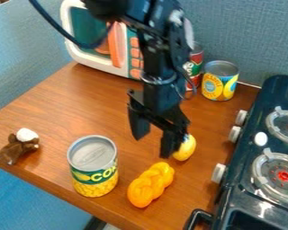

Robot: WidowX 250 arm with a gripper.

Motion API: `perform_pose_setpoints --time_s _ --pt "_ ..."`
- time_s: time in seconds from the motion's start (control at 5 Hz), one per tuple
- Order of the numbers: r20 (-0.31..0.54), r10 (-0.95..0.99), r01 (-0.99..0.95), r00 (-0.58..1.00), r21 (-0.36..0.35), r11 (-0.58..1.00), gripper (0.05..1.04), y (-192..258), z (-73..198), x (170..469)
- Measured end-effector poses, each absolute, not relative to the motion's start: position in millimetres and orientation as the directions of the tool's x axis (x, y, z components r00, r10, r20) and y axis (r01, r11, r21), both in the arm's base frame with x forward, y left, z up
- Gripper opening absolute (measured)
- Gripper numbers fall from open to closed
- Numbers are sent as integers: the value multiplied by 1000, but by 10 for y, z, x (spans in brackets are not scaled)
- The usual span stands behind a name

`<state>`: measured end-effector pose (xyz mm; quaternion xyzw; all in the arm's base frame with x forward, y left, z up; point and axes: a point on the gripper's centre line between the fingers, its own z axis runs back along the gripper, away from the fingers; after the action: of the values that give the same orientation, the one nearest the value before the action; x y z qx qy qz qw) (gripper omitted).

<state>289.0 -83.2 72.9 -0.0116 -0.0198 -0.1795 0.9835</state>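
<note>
The yellow oval toy [185, 149] lies just behind the braided toy bread [151, 184], near the stove-side edge of the counter [80, 108]. The gripper [152, 147] stands wide open, empty; its nearer finger, crowding the oval, could roll it toward the stove [245, 155] if the arm drifted sideways.

Green label band [101, 174] on large front can [93, 166]: pale capitals "CO" readable, rest cut off at curve. Print on yellow-labelled can [219, 85] and red-and-green can [194, 72] too small to read.
</note>
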Motion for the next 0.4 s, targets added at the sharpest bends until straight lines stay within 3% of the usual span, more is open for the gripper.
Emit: perform_pose_setpoints --time_s 0.4 --pt "-44 -384 385 922 10 923 1001 -915 530 2751"
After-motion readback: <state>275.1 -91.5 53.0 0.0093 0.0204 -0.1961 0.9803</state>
